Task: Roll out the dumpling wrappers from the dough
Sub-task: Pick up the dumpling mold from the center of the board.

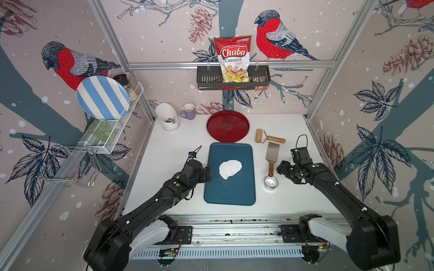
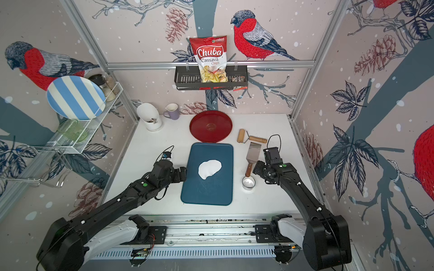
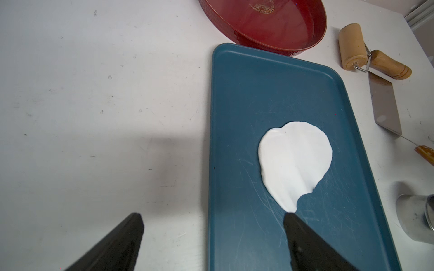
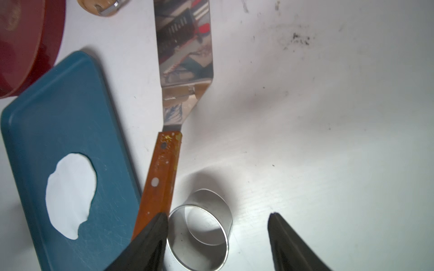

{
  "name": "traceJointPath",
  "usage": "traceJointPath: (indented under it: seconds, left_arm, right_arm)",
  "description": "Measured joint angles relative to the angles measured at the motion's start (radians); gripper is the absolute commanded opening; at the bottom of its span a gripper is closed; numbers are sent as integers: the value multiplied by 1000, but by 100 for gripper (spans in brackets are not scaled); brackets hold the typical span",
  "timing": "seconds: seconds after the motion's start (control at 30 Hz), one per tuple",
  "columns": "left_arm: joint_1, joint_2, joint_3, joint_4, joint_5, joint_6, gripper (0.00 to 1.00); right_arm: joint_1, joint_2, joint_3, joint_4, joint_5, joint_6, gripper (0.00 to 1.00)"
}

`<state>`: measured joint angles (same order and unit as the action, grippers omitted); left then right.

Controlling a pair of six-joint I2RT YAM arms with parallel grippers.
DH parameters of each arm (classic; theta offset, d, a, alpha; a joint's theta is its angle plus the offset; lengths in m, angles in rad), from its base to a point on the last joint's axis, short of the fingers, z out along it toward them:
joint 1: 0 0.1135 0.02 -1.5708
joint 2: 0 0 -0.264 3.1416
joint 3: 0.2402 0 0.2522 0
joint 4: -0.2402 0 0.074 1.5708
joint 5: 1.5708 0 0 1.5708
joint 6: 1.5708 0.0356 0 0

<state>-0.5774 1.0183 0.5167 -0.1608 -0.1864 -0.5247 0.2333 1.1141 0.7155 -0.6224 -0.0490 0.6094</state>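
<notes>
The dough (image 1: 230, 169) (image 2: 209, 168) is a flat white patch with an irregular outline on the blue board (image 1: 230, 194) (image 3: 258, 82). No dumpling wrappers are in view. My left gripper (image 1: 207, 174) (image 3: 213, 214) stands open over the board's left edge, one fingertip close to the dough's (image 3: 296, 159) pointed end, nothing held. My right gripper (image 1: 281, 167) (image 4: 217, 214) is open to the right of the board. In the right wrist view the steel ring (image 4: 199, 230) (image 1: 270, 182) lies between its fingers, near one of them, ungripped.
A spatula (image 1: 272, 154) (image 4: 185, 58) lies between board and right gripper, its wooden handle beside the ring. A wooden roller (image 1: 270, 137) and a red plate (image 1: 227, 126) lie behind the board. A mug (image 1: 187, 111) and a white holder (image 1: 167, 117) stand at the back left.
</notes>
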Motion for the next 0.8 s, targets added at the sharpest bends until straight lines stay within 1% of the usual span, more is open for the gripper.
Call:
traceJointPath:
  seconds: [0.13,0.4,0.8]
  left_arm:
    - [0,1,-11,0,0,-2,95]
    - [0,13,-18,16,0,-10,95]
    - [0,22,-19,21,0,-18,95]
  right_arm:
    - [24,-18,-14,-36,-1,18,57]
    - [91,-10,-21,-53,-6,27,51]
    - [100,56,-71,-15,-32,48,37]
